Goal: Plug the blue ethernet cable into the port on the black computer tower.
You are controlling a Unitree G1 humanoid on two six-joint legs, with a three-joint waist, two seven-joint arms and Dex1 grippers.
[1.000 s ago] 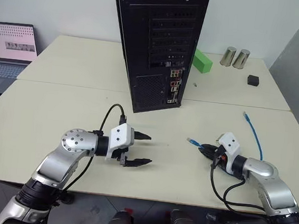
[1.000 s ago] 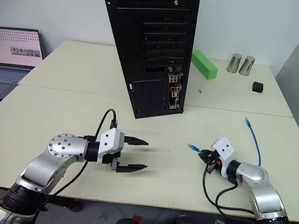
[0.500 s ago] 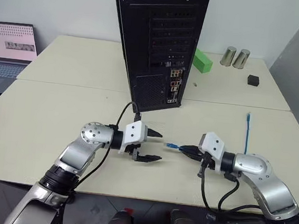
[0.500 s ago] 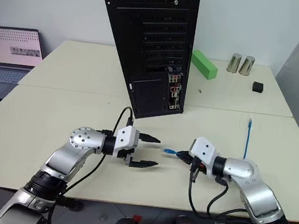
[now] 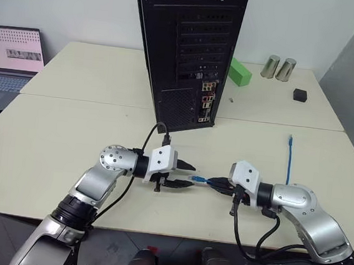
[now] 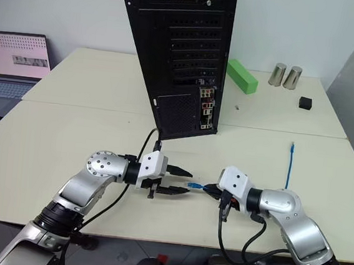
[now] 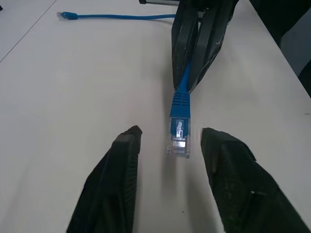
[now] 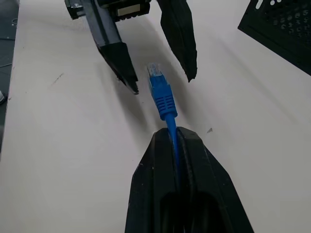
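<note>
The blue ethernet cable [image 5: 289,161] lies on the table at the right, and my right gripper [image 5: 217,183] is shut on it just behind one clear plug [image 7: 179,132]. That plug sticks out level toward my left gripper [image 5: 187,175], whose black fingers [image 7: 121,160] stand apart on either side of it, with a gap on each side. The cable's other plug [image 5: 290,139] rests free on the table. The black computer tower [image 5: 185,45] stands upright behind both grippers, its rear panel facing me. The port sits in the column of coloured connectors [image 5: 206,102].
A green block [image 5: 239,71], two metal cans [image 5: 277,67] and a small black box [image 5: 300,95] sit at the back right. An open laptop [image 5: 12,54] stands at the far left. A seam [image 5: 73,100] runs across the table behind the tower's near bottom edge.
My right gripper carried the plug left toward the table's middle. My left gripper swung right to meet it, and its fingers narrowed around the plug.
</note>
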